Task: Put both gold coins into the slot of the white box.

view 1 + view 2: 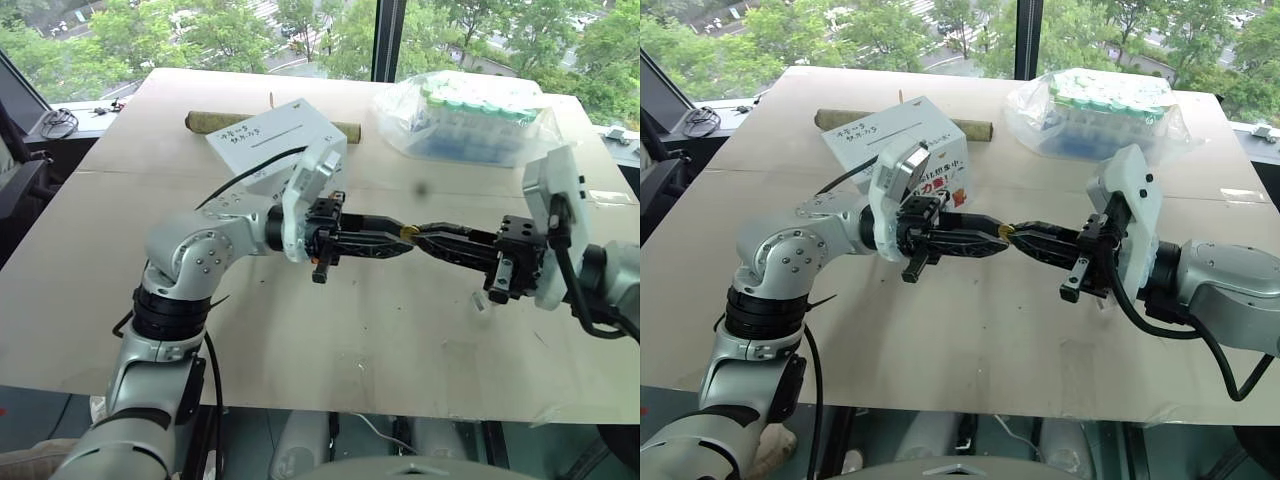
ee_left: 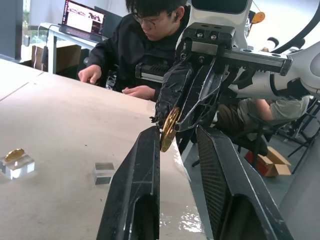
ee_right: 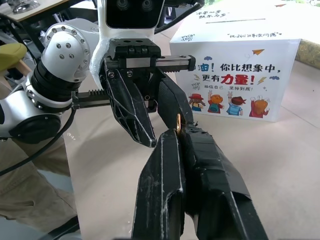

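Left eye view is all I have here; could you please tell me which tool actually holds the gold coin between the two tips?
Observer: The right tool pinches the gold coin. The left tool has its fingers on either side of it, not clamped.
Operator: Thank you. Where is the other one, please?
Observer: The second coin lies on a clear holder on the table, near an empty holder.

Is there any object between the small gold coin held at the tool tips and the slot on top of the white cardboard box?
Yes, the left tool is between them. The small round gold coin is pinched by the right tool, above the bare table. The white cardboard box stands behind the left tool, and its thin dark slot is uncovered.
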`<state>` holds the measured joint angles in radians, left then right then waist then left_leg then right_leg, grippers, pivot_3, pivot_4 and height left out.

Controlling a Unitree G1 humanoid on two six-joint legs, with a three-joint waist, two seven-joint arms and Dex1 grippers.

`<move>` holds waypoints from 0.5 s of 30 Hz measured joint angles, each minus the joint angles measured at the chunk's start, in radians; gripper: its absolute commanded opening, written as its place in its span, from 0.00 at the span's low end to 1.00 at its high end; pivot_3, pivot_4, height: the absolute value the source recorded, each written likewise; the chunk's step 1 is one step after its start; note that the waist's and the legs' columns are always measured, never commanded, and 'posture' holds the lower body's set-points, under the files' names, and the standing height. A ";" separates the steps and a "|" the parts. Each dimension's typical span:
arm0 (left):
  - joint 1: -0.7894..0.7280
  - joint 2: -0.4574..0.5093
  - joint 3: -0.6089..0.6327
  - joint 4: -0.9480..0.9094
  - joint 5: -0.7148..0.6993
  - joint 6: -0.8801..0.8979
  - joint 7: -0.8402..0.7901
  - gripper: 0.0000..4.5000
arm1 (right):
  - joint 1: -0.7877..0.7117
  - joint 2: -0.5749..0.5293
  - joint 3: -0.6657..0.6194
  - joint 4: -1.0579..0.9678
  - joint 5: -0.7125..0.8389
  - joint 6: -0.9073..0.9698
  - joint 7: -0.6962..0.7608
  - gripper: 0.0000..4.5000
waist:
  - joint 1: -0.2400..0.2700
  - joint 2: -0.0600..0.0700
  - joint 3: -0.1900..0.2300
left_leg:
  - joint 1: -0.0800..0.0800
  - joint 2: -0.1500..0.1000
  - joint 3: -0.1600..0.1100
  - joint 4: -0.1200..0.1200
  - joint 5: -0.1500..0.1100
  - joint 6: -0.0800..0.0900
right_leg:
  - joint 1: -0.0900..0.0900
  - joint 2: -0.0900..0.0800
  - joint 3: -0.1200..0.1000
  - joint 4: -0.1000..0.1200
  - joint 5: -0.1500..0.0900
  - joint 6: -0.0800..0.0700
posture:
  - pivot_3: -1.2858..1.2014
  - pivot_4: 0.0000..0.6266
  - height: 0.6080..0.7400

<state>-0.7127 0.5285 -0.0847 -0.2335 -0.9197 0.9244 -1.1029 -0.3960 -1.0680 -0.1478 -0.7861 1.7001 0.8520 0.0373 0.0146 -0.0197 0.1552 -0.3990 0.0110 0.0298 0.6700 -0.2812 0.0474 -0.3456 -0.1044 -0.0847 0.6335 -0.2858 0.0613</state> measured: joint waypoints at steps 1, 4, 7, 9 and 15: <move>0.000 -0.004 0.000 0.002 0.000 -0.003 -0.001 0.25 | 0.007 -0.006 0.000 -0.003 0.000 0.000 0.002 0.00 | 0.000 0.000 0.000 | 0.000 0.000 0.000 0.000 0.000 0.000 | 0.000 0.000 0.000 0.000 0.000 0.000 | 0.52 0.24 1.00; 0.000 -0.009 0.000 0.008 0.005 -0.018 -0.008 0.25 | 0.029 -0.017 0.002 -0.006 0.001 0.000 0.008 0.00 | 0.000 0.000 0.000 | 0.000 0.000 0.000 0.000 0.000 0.000 | 0.000 0.000 0.000 0.000 0.000 0.000 | 0.52 0.24 1.00; 0.004 -0.003 0.000 0.008 0.010 -0.024 -0.028 0.25 | 0.049 -0.024 0.002 -0.016 0.002 -0.001 0.018 0.00 | 0.000 0.000 0.000 | 0.000 0.000 0.000 0.000 0.000 0.000 | 0.000 0.000 0.000 0.000 0.000 0.000 | 0.52 0.24 1.00; 0.010 0.008 0.000 0.011 0.014 -0.031 -0.043 0.25 | 0.062 -0.026 0.002 -0.021 0.007 -0.003 0.024 0.00 | 0.000 0.000 0.000 | 0.000 0.000 0.000 0.000 0.000 0.000 | 0.000 0.000 0.000 0.000 0.000 0.000 | 0.52 0.24 1.00; 0.024 0.030 -0.002 0.020 0.026 -0.053 -0.085 0.25 | 0.079 -0.032 -0.014 -0.021 0.007 -0.008 0.042 0.00 | 0.000 0.000 0.000 | 0.000 0.000 0.000 0.000 0.000 0.000 | 0.000 0.000 0.000 0.000 0.000 0.000 | 0.52 0.24 1.00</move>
<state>-0.6889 0.5585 -0.0869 -0.2130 -0.8938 0.8718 -1.1878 -0.3173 -1.0997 -0.1620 -0.8075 1.7076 0.8436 0.0789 0.0151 -0.0198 0.1553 -0.3990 0.0110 0.0295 0.6701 -0.2811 0.0474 -0.3455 -0.1044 -0.0850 0.6334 -0.2858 0.0613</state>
